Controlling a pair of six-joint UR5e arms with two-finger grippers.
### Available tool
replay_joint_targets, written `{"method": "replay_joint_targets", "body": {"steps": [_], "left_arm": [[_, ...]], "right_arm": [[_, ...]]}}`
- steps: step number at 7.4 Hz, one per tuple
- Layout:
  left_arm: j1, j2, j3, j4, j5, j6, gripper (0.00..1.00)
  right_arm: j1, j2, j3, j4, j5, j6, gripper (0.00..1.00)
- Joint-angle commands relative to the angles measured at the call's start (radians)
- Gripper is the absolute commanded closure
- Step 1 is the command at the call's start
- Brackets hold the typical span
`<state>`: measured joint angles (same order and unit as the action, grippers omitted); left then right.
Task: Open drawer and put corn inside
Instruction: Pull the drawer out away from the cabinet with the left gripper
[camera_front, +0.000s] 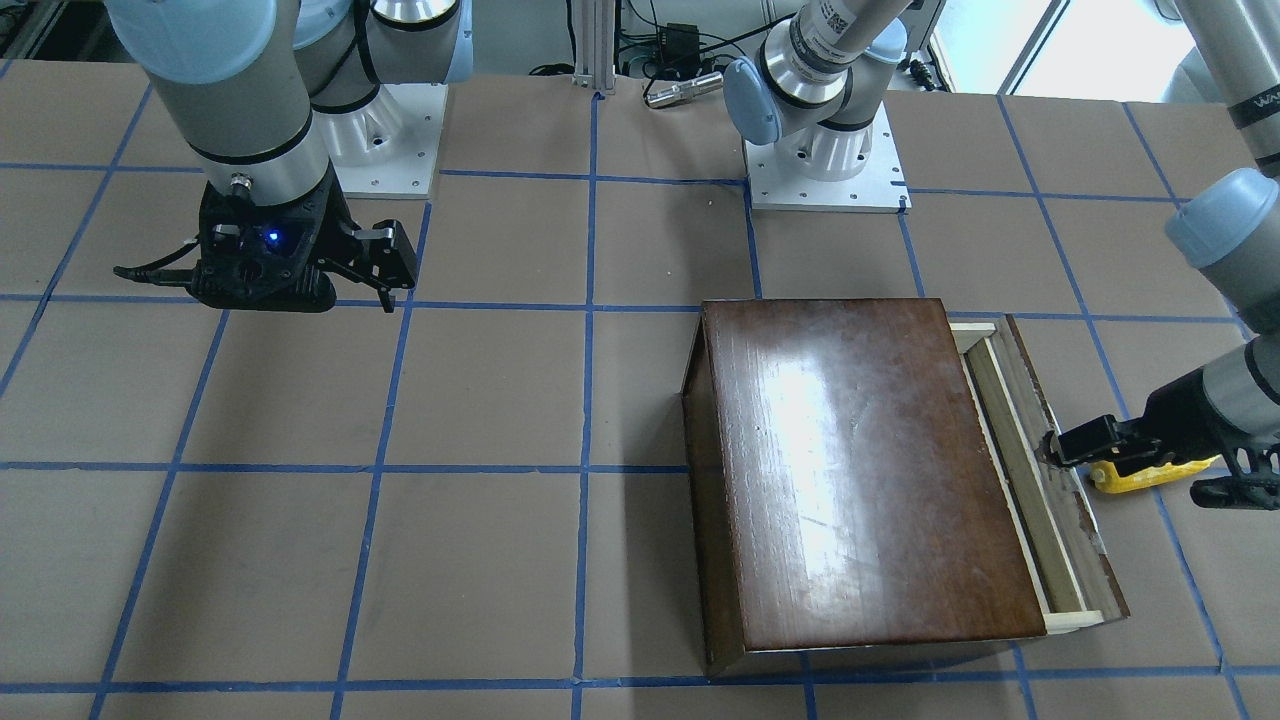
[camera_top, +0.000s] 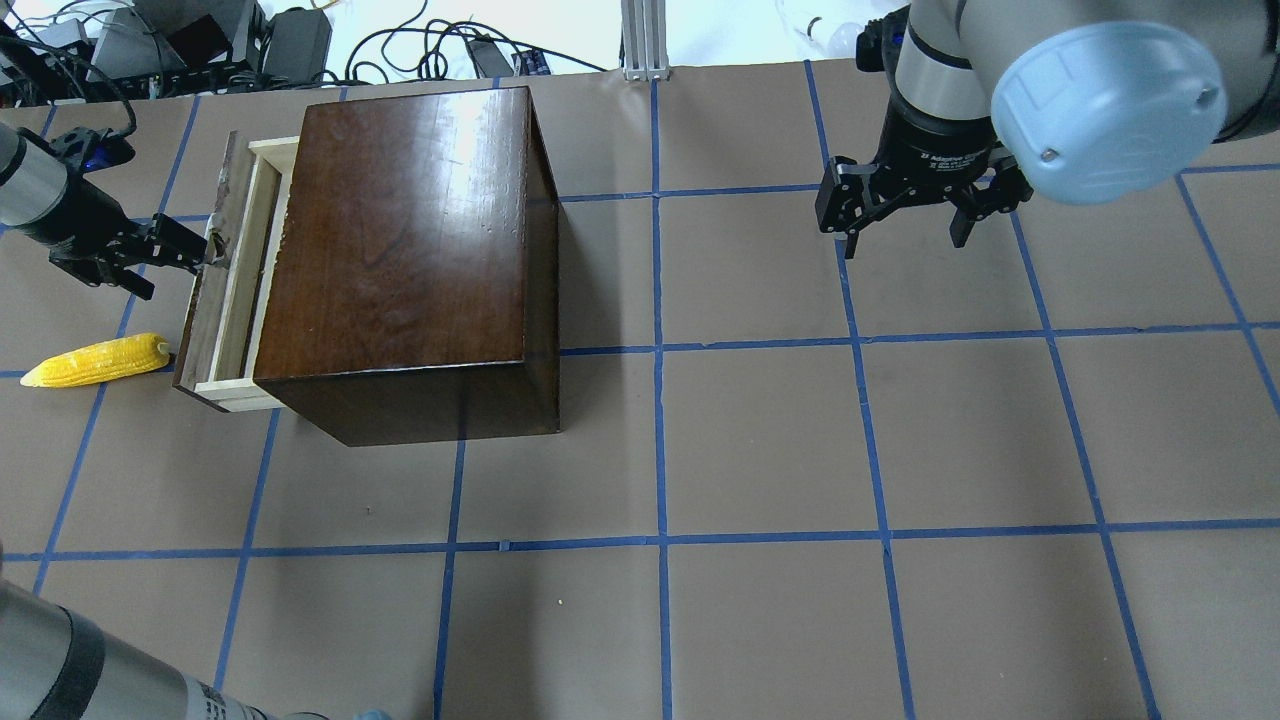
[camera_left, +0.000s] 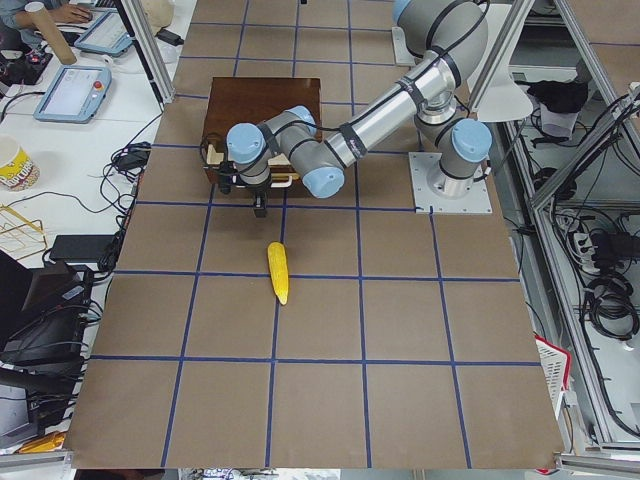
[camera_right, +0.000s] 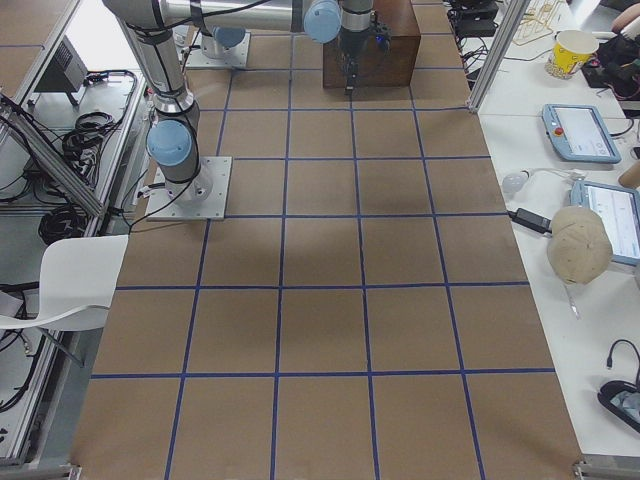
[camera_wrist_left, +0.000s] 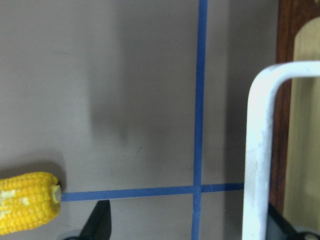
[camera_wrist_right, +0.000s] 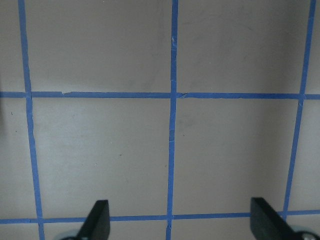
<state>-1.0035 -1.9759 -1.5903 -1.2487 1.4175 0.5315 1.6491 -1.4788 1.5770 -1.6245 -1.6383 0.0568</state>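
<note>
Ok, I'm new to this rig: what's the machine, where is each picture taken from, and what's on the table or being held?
These are two grey robot arms bolted to a table covered in brown paper with blue tape lines. Four pictures come from fixed cameras: one facing the robot, one above and behind it, and one at each table end. The other two come from cameras on the wrists, looking past the fingers. On the table stands a glossy dark-brown wooden box with a shallow pale-wood drawer pulled slightly out. A small yellow corn cob lies on the paper beside the drawer's front. The left gripper is open, with one finger at the drawer's white metal handle; it holds nothing. The right gripper hangs open above the paper, also empty.
</note>
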Motion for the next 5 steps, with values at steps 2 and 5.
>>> {"method": "replay_joint_targets", "body": {"steps": [2,5], "left_arm": [[0.008,0.0,0.003,0.0,0.0,0.007,0.0],[0.022,0.0,0.006,-0.001,0.001,0.007,0.0]], "right_arm": [[0.0,0.0,0.0,0.0,0.0,0.0,0.0],[0.0,0.0,0.0,0.0,0.0,0.0,0.0]]}}
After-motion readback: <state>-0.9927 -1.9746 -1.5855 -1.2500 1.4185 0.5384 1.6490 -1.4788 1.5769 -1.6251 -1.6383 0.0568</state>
